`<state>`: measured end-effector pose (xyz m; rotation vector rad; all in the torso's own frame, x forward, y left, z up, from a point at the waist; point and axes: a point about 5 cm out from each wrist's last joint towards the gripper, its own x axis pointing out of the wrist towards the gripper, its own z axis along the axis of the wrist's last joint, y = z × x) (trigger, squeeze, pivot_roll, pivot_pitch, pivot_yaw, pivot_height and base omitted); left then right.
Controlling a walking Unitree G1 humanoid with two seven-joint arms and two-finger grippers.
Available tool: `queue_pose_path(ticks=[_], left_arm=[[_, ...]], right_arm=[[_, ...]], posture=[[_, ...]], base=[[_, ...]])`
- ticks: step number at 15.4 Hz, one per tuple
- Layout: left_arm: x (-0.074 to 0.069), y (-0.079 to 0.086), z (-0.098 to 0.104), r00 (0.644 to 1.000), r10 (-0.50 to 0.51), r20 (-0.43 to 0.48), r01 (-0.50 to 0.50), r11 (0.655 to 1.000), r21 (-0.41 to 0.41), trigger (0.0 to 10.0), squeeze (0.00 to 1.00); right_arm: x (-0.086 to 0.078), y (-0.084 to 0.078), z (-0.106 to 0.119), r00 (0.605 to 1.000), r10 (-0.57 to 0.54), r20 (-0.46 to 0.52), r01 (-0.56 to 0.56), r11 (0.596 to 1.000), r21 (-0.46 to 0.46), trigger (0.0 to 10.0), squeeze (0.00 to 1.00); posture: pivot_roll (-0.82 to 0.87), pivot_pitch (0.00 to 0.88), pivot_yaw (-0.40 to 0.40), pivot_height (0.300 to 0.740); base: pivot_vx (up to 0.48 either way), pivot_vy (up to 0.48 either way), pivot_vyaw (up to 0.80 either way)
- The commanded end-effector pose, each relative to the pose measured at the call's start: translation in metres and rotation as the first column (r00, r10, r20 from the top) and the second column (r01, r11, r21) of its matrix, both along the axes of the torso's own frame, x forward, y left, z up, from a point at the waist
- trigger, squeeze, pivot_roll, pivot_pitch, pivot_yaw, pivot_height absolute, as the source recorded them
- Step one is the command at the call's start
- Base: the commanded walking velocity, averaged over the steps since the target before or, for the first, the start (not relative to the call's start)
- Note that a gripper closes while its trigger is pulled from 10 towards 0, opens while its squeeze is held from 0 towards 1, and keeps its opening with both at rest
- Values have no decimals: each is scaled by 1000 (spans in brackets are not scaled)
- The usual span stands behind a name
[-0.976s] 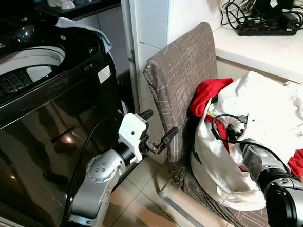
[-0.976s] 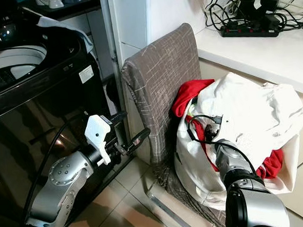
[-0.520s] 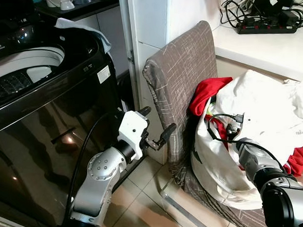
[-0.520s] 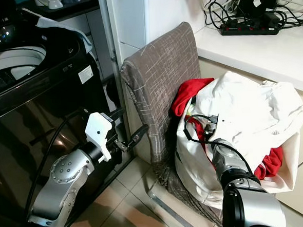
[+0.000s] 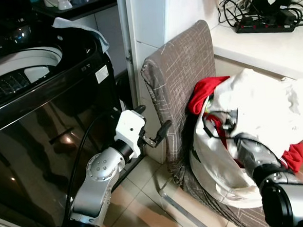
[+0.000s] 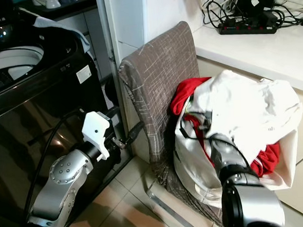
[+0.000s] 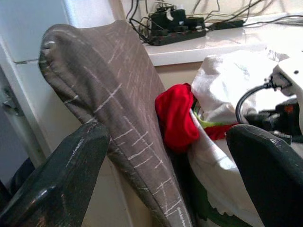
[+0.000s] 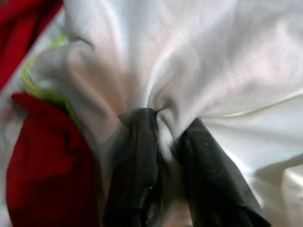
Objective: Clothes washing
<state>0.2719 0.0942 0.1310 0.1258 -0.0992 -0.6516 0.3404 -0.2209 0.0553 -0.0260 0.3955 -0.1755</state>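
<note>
Grey-brown crosshatch-patterned fabric chair (image 5: pixel 183 86) stands on the beige tiled floor (image 5: pixel 139 207), beside the glossy black top-loading washing machine (image 5: pixel 44 125). Chair seat carries a heap of laundry: large white cloth garment (image 5: pixel 267 109) on top, red fabric garment (image 5: pixel 204 92) poking out at the back edge and again low on the right. White desk (image 5: pixel 260 45) behind the chair holds a black power strip with tangled cables (image 5: pixel 264 21).

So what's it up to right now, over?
Right gripper pinching white garment in the pile. Left gripper open, idle beside the chair back. Washer lid open.
</note>
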Motion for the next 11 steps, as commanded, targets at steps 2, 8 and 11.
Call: queue_pose_path(ticks=[2,8,11], left_arm=[[-1,1,-4,1000,22,-6,-22,1000,8,10000,0],[3,2,-1,998,60,9,-60,998,-6,10000,0],[3,4,0,996,84,22,-84,996,-13,10000,0]], right_arm=[[26,10,42,983,68,170,-55,995,-80,0,0],[62,63,142,813,282,510,-210,958,-195,0,0],[63,82,170,723,326,609,-262,945,-195,0,0]], posture=[[39,15,-15,732],[68,1,-39,732],[81,0,-48,732]], base=[[0,0,0],[0,0,0],[0,0,758]])
